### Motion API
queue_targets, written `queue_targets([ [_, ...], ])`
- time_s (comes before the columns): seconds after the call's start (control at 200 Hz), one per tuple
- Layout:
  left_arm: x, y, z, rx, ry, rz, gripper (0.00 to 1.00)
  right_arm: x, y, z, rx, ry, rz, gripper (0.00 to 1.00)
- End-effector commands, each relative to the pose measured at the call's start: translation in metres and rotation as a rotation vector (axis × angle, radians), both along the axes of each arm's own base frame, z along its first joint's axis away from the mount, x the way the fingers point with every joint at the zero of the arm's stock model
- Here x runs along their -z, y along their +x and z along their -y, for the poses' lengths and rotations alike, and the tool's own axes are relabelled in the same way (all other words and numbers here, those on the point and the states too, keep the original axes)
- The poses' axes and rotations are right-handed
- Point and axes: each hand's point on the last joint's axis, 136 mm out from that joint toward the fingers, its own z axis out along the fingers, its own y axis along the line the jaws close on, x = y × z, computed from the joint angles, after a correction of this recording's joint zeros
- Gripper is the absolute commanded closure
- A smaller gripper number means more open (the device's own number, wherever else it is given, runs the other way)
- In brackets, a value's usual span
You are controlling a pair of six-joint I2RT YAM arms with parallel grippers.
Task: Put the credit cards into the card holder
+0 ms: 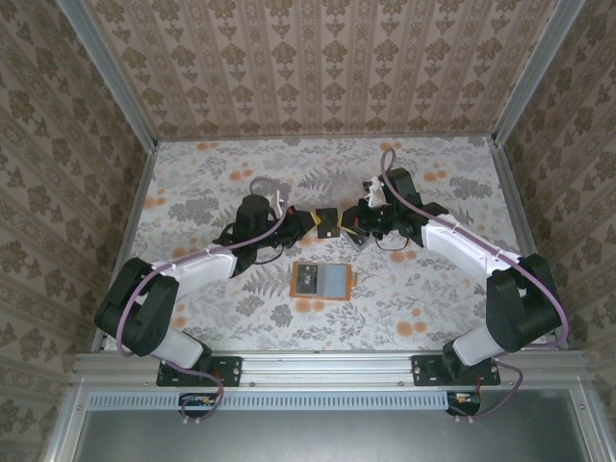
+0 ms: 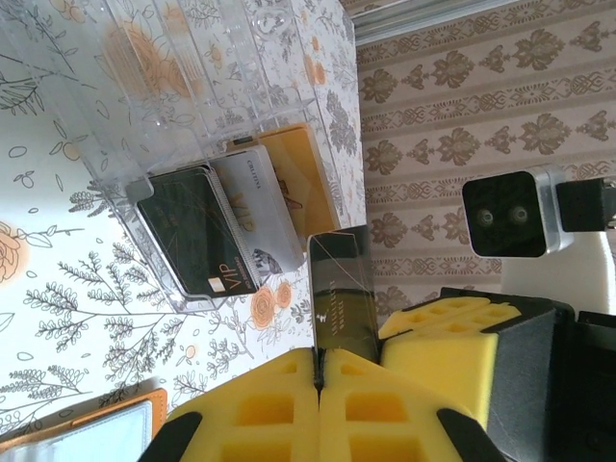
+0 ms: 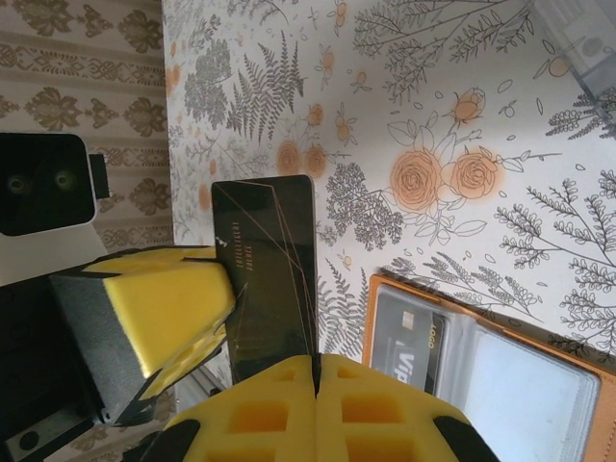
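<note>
Left pincer and right pincer are both clamped tight on the same black card, yellow pads pressed together with only the card's thickness between them. That card is held up off the surface, about midway across it, just beyond the card holder as seen from above. In each wrist view its long axis runs straight away from that pincer's fingertips, while the other pincer's pad grips it from the side. The left wrist view sees it at a slant, with gold lettering on its face.

The card holder lies open and flat, long axis across the surface, with a black card marked VIP tucked in one pocket beside a clear window. A clear box rests on the surface, holding more cards, black, pale grey and yellowish, leaning side by side.

Both arms reach in from the near corners, elbows bent outward, forearms angling inward so the wrists almost meet at the middle.
</note>
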Motion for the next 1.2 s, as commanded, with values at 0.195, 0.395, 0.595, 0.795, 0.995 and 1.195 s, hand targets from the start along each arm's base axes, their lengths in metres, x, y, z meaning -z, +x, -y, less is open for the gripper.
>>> queue_targets([
  [0.195,0.024,-0.019,-0.027,-0.015,0.101,0.002,1.0,0.016,-0.012,0.002,-0.003,-0.012,-0.03,0.84],
  [0.395,0.055,-0.04,-0.04,0.013,0.186,-0.029,1.0,0.043,-0.033,0.0,-0.003,-0.124,-0.068,0.83],
  [0.595,0.078,-0.06,-0.048,0.047,0.287,-0.022,1.0,0.084,-0.061,-0.021,-0.043,-0.291,-0.108,0.85],
  [0.795,0.085,-0.069,-0.04,0.094,0.335,0.019,1.0,0.122,-0.07,-0.008,-0.027,-0.427,-0.176,0.87],
  [0.995,0.095,-0.07,-0.035,0.105,0.343,0.012,1.0,0.142,-0.081,0.02,0.004,-0.562,-0.223,0.89],
  [1.195,0.101,-0.07,-0.028,0.118,0.337,0.004,1.0,0.157,-0.089,0.037,0.02,-0.646,-0.258,0.89],
])
